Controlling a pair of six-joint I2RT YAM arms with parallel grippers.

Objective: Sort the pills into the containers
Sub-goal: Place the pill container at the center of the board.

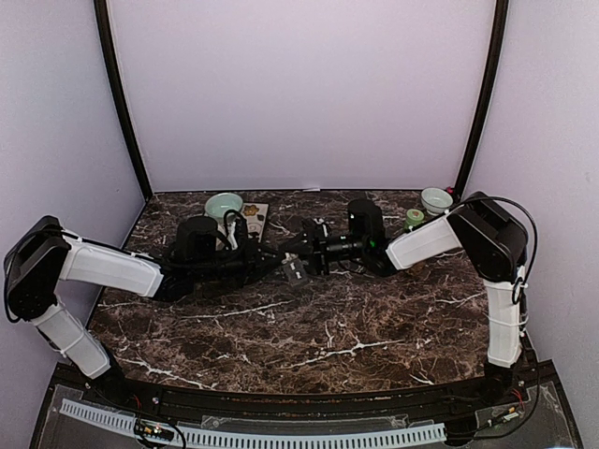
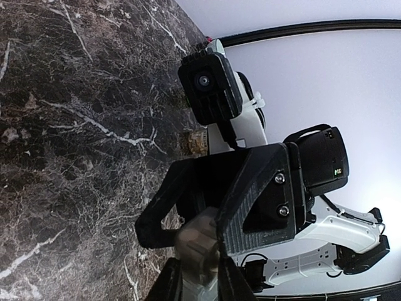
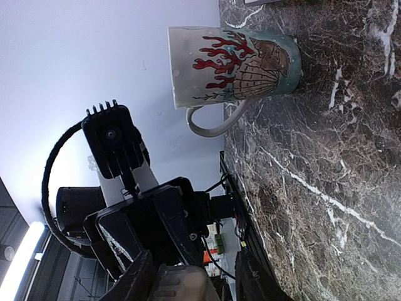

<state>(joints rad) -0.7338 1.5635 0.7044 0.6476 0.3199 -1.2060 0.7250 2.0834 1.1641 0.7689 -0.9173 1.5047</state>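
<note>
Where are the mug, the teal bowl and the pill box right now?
mug [image 3: 235, 63], right wrist view, on its painted side.
teal bowl [image 1: 225, 206], top view, on its inside wall.
pill box [image 1: 296, 271], top view, on its grey body.

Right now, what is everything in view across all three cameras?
container: one, grey, mid-table between both grippers
teal bowl: one, pale teal, far left of the table
card: one, pale, flat beside the teal bowl; detail unclear
small bowl: one, white and green, far right
jar: one, green, next to the small bowl
mug: one, white with red coral and shell print, standing on the table
pills: none I can make out
table: one, dark marble
left gripper: black, shut on the container
right gripper: black, at the container; grip unclear
</note>
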